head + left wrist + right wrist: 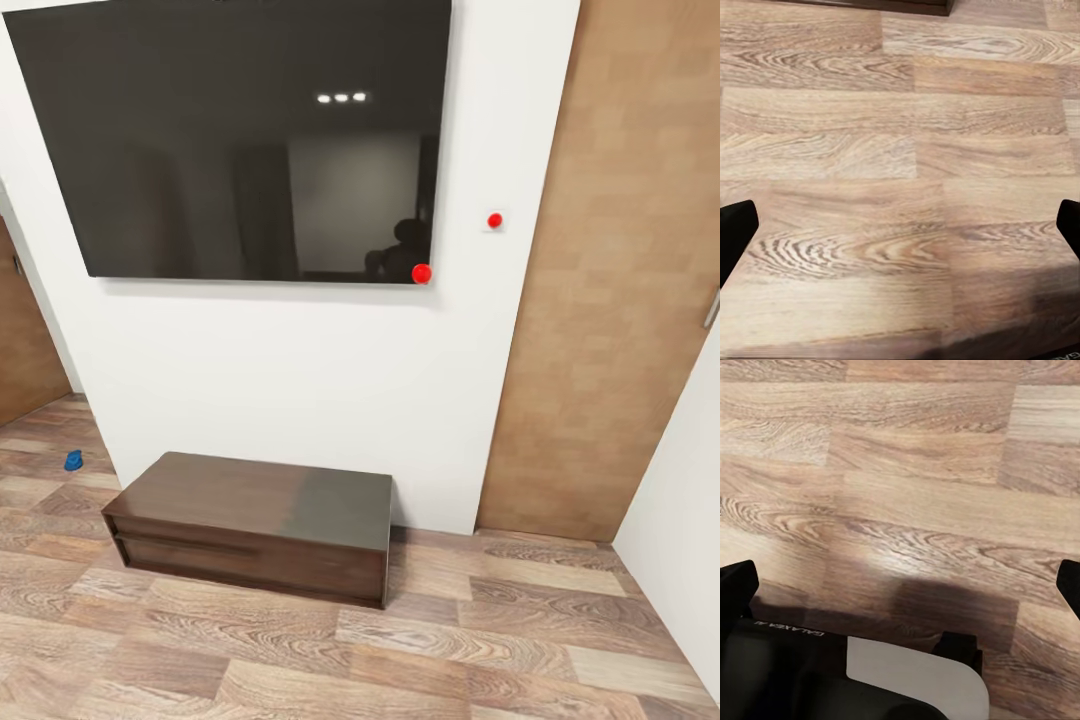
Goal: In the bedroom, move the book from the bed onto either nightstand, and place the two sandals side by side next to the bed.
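both grippers spread wide, empty — blue sandal far left on floor, orientation unclear.

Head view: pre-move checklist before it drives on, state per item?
1. Bed, book, nightstand located: not ok; ahead are a wall-mounted dark screen and a long dark bench-like unit, not the nightstand.
2. Sandal located: cannot tell; a small blue object lies on the floor at far left, too small to identify.
3. Left gripper empty: ok; fingers wide apart, bare plank floor between them.
4. Right gripper empty: ok; fingers apart over floor.
5. Straight path ahead: not ok; the unit and wall block it.
6. Wooden door at right: shut.
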